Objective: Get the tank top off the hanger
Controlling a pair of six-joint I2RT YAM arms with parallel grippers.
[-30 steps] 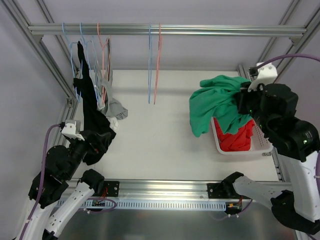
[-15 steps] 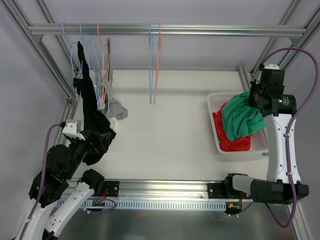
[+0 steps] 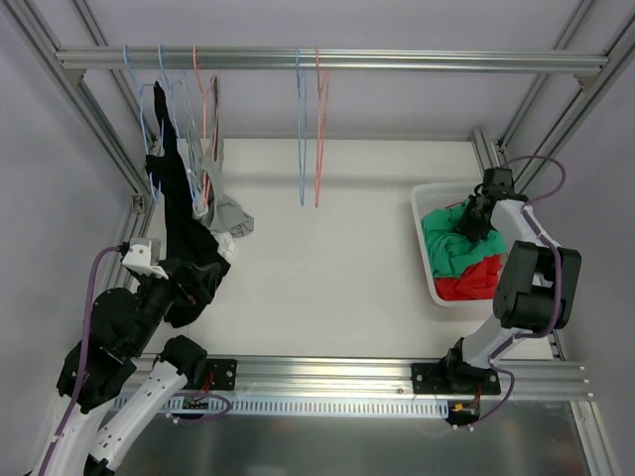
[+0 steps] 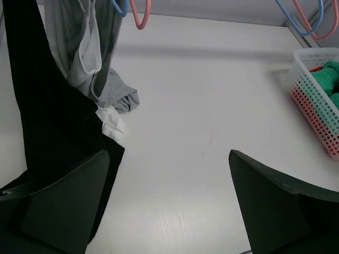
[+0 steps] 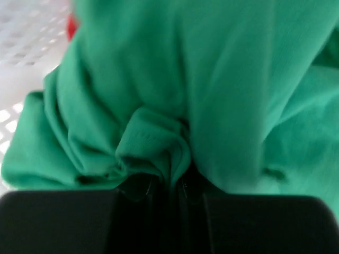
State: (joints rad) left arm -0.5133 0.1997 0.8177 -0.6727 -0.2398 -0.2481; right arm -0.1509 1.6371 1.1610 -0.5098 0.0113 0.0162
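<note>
- Top external view: places the green garment (image 3: 448, 243), judged to be the tank top, off every hanger and bunched in the white basket (image 3: 421, 260) at the table's right edge, on top of a red cloth (image 3: 481, 283).
- Shows the right gripper (image 3: 474, 220) down in that basket, jaws pressed together on a fold of green fabric, probably to settle the load before release.
- Shows the left gripper (image 4: 168, 159) spread wide and holding nothing, raised over the table's left side, seemingly parked clear.
- Leaves a blue hanger (image 3: 301, 149) and a pink hanger (image 3: 317, 149) bare on the rail (image 3: 397, 59) above the far edge.
- Hangs a black garment (image 3: 184, 228) and a grey garment (image 3: 228, 213) at the far left corner, both trailing onto the table.
- Offers a plain white table (image 3: 327, 268), an aluminium frame and pale walls.
</note>
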